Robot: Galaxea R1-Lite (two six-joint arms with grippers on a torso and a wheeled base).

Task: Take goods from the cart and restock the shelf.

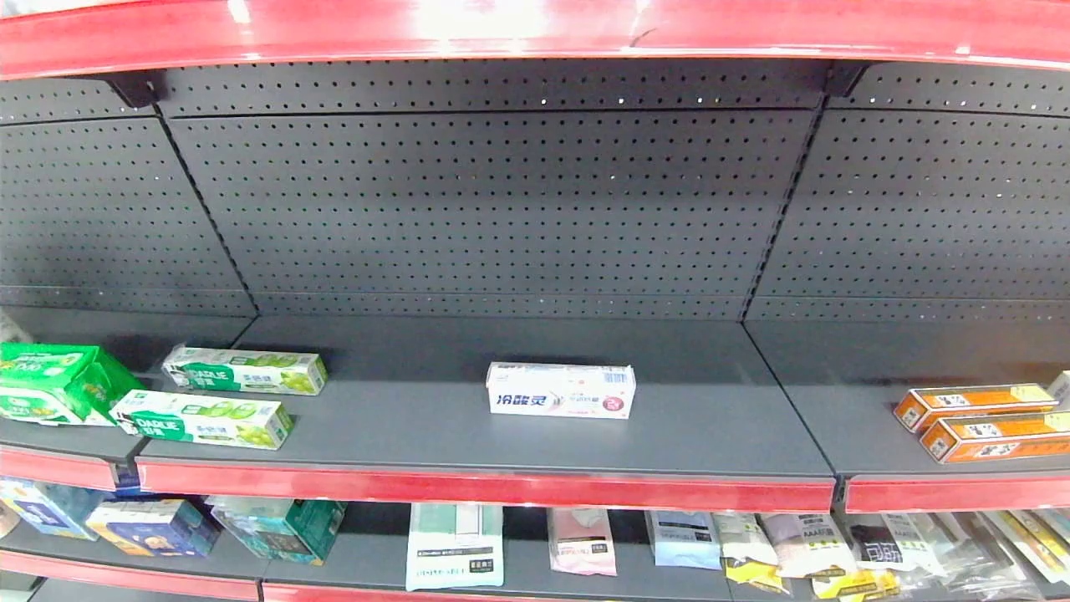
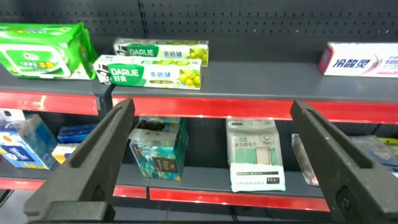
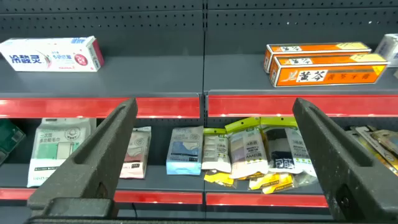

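Left pincer [image 2: 212, 106] and right pincer [image 3: 216, 102] hang released, nothing between their fingers, facing the shelf [image 1: 501, 439]. One white toothpaste box [image 1: 560, 390] lies mid-shelf, green boxes [image 1: 242, 370] well apart on its left, orange boxes [image 1: 974, 404] on its right, and what look like pouches [image 1: 585, 541] on the tier below.

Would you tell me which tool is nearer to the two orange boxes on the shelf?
Right. The right tool sits in front of and below the orange boxes; the left tool faces the green boxes, far to the left of the orange ones.

On the shelf [image 1: 401, 431], a toothpaste box [image 1: 561, 390] lies right of two cartons [image 1: 205, 418].
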